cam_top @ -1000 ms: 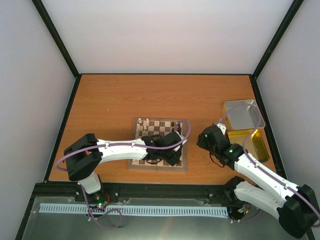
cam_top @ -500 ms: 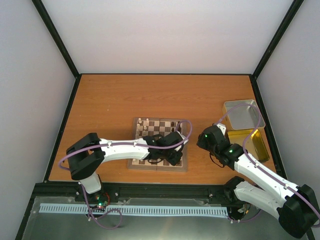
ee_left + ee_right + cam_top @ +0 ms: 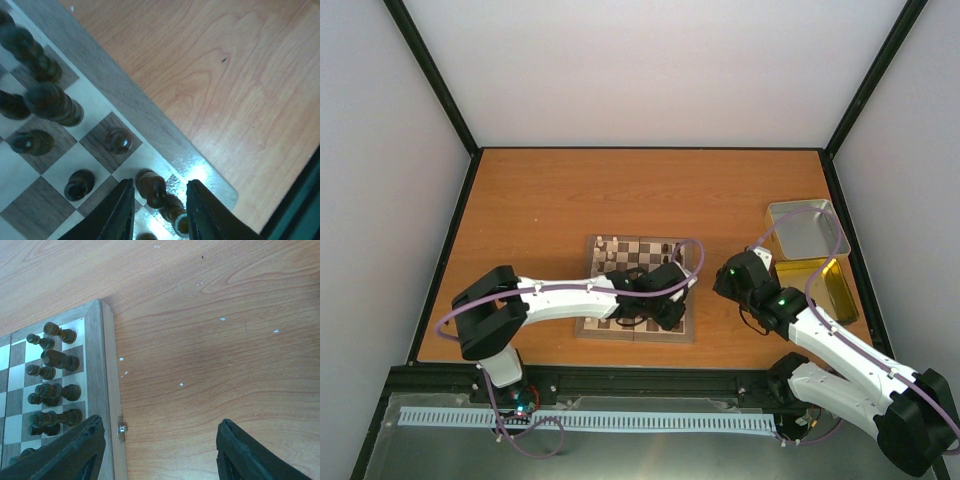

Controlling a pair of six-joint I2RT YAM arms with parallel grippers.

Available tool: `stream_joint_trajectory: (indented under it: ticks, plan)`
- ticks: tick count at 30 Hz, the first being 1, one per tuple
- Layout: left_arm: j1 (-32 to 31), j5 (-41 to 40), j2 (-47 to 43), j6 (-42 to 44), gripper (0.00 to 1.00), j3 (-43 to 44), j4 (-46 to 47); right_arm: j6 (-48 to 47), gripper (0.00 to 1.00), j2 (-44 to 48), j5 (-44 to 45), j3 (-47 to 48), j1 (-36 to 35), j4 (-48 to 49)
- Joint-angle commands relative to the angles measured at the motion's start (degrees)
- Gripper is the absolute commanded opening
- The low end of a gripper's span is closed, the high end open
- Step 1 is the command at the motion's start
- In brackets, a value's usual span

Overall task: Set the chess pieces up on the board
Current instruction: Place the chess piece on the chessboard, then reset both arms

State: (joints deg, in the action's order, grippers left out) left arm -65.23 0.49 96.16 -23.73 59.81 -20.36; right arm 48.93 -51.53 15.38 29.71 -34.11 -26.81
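Observation:
The board lies mid-table, with my left gripper low over its near right corner. In the left wrist view the gripper stands open astride a dark brown knight on the light square next to the corner square. There is a thin gap at the left finger and a wider one at the right. A second dark piece sits just behind the knight. Pawns stand on neighbouring squares by the brown border. My right gripper hovers open and empty over bare table beside the board's edge, where dark chess pieces stand in two files.
A silver metal tray and a gold one sit at the table's right side, behind the right arm. The board's metal clasp shows at its edge. Black frame posts and white walls bound the table.
The left gripper's jaws have parted from shut, leaving the knight standing between them. The left arm shifted only slightly; the right arm has not moved.

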Motion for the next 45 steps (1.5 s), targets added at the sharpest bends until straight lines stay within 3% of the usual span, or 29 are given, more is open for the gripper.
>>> stream_joint_trajectory:
  ticks: [1,6,12,18,23,30,37,45]
  plan:
    - [-0.7,0.2,-6.1,-1.2,0.32,4.1,-1.7,0.6,0.61,0.7,0.5,0.1,0.6,-0.2]
    - [-0.2,-4.4,-11.7,-2.5,0.41,4.4,-2.9,0.2,0.61,1.1,0.8,0.7,0.5,-1.2]
    - [4.9,-17.0,-24.1,-5.8,0.57,0.2,-4.4,-2.7,0.62,3.1,3.3,2.5,0.6,-3.4]
    - [7.5,-29.3,-40.4,-1.3,0.84,-5.2,-5.1,-7.2,0.65,5.8,5.8,6.7,0.6,-6.5]
    - [7.5,-38.0,-51.3,-3.1,0.99,-6.2,-10.7,-12.5,0.72,10.0,9.1,11.4,0.6,-11.5]
    - [7.5,-44.4,-67.2,-2.7,1.0,-6.5,-14.9,-24.1,0.86,21.6,11.5,16.1,0.6,-13.2]
    - [7.5,-48.5,-79.7,1.1,1.0,-4.3,-17.6,-28.8,0.89,29.1,13.8,20.1,0.7,-16.9]
    - [7.5,-50.1,-83.0,1.8,1.0,-1.7,-20.7,-30.7,0.92,32.4,14.5,22.4,0.6,-18.9]
